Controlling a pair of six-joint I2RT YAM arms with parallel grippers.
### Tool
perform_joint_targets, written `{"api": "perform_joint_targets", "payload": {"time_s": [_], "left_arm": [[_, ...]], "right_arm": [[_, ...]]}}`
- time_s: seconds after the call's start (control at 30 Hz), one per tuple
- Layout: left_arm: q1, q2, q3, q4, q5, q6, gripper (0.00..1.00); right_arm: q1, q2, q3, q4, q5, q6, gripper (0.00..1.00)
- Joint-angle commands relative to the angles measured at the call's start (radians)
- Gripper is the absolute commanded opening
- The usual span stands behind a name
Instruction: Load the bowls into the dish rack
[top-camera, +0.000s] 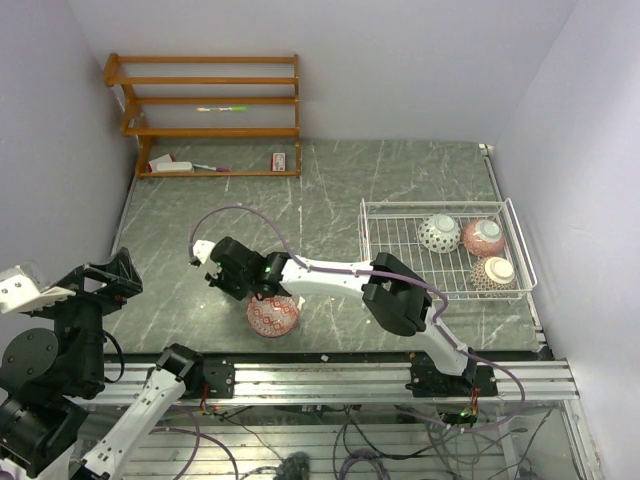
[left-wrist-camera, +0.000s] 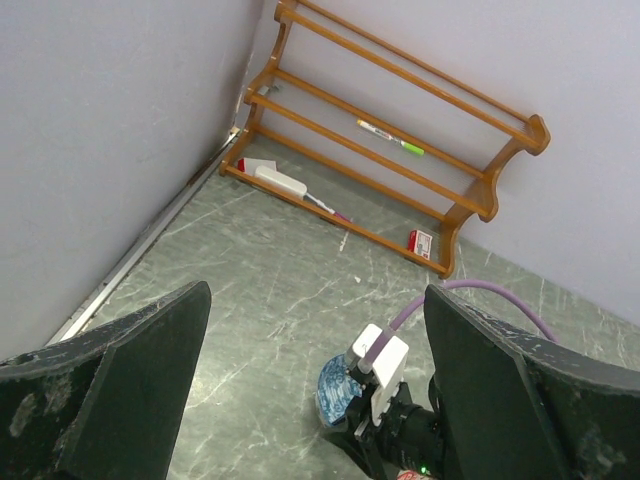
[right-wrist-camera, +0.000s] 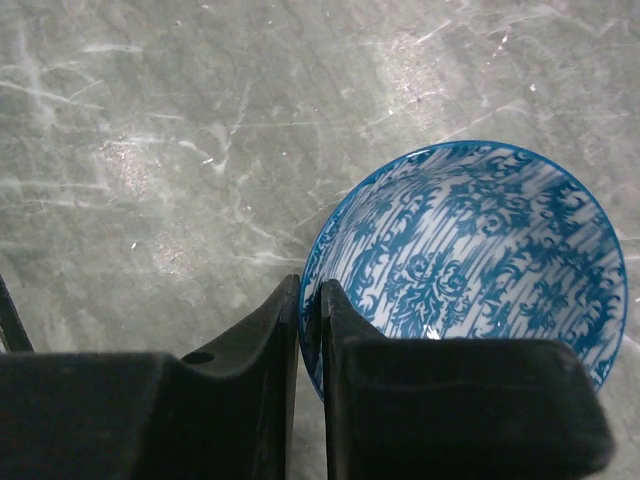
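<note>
A blue patterned bowl (right-wrist-camera: 470, 250) stands on the grey table, and my right gripper (right-wrist-camera: 310, 285) is shut on its left rim, one finger inside and one outside. The left wrist view shows the same bowl (left-wrist-camera: 338, 392) tilted under the right gripper (left-wrist-camera: 375, 400). From above, the right gripper (top-camera: 224, 270) reaches to the left of centre, with a red patterned bowl (top-camera: 272, 316) just in front of it. The white wire dish rack (top-camera: 430, 203) at the right holds a black-and-white bowl (top-camera: 438, 232), a pink bowl (top-camera: 484, 236) and a beige-brown bowl (top-camera: 493, 272). My left gripper (left-wrist-camera: 315, 292) hangs open and empty at the far left (top-camera: 108, 277).
An orange wooden shelf (top-camera: 210, 110) stands against the back wall with a marker (left-wrist-camera: 390, 137), a white object (left-wrist-camera: 280, 182) and a small red box (left-wrist-camera: 421, 242) on it. Walls close in on the left and right. The rail (top-camera: 330, 380) runs along the near edge.
</note>
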Motion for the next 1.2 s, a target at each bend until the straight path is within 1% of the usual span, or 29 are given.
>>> {"api": "perform_joint_targets", "payload": {"time_s": [0.0,0.1,0.2,0.3,0.37,0.43,0.47,0.53,0.57,0.67,0.8,0.87,0.9,0.97,1.03,1.07,1.13,1.17], "left_arm": [[0.008,-0.012,0.003,-0.013,-0.018,0.002,0.99],[0.007,-0.011,0.002,-0.016,-0.018,0.001,0.99],[0.007,-0.014,-0.001,-0.019,-0.019,-0.002,0.99],[0.007,-0.016,-0.001,-0.023,-0.018,-0.006,0.99],[0.007,-0.015,0.001,-0.024,-0.019,-0.007,0.99],[0.007,-0.018,0.003,-0.027,-0.020,-0.008,0.99],[0.007,-0.017,0.004,-0.025,-0.020,-0.008,0.99],[0.007,-0.014,0.006,-0.025,-0.017,-0.008,0.99],[0.008,-0.013,0.007,-0.025,-0.016,-0.008,0.99],[0.007,-0.008,0.008,-0.018,-0.012,-0.008,0.99],[0.007,-0.001,0.005,-0.004,-0.006,-0.002,0.99],[0.009,0.007,0.007,0.002,-0.003,0.004,0.99],[0.008,0.011,0.008,0.006,-0.002,0.006,0.99],[0.007,0.018,0.009,0.017,0.005,0.011,0.99],[0.007,0.026,0.005,0.028,0.016,0.013,0.99],[0.007,0.029,0.002,0.033,0.019,0.013,0.99],[0.007,0.033,-0.006,0.045,0.031,0.013,0.99],[0.007,0.036,-0.012,0.051,0.035,0.012,0.99]], "right_arm": [[0.001,0.028,0.026,-0.022,0.041,-0.003,0.10],[0.001,0.035,0.024,-0.021,0.058,-0.006,0.12],[0.001,0.045,0.033,-0.029,0.073,-0.005,0.20],[0.001,0.053,0.037,-0.036,0.078,-0.005,0.26],[0.002,0.059,0.043,-0.041,0.083,-0.004,0.27],[0.002,0.057,0.040,-0.038,0.092,-0.001,0.24],[0.002,0.052,0.036,-0.033,0.096,0.004,0.20],[0.002,0.036,0.023,-0.016,0.096,0.011,0.06],[0.002,0.023,0.017,-0.006,0.091,0.012,0.00],[0.001,-0.030,-0.013,0.044,0.073,0.022,0.00],[-0.009,-0.155,-0.088,0.138,0.024,0.062,0.00],[-0.032,-0.246,-0.169,0.221,-0.026,0.109,0.00],[-0.050,-0.319,-0.216,0.265,-0.065,0.142,0.00],[-0.109,-0.424,-0.327,0.381,-0.171,0.214,0.00],[-0.173,-0.531,-0.452,0.529,-0.323,0.305,0.00],[-0.206,-0.585,-0.515,0.601,-0.374,0.347,0.00],[-0.270,-0.684,-0.623,0.721,-0.434,0.422,0.00],[-0.297,-0.734,-0.665,0.750,-0.438,0.435,0.00]]}}
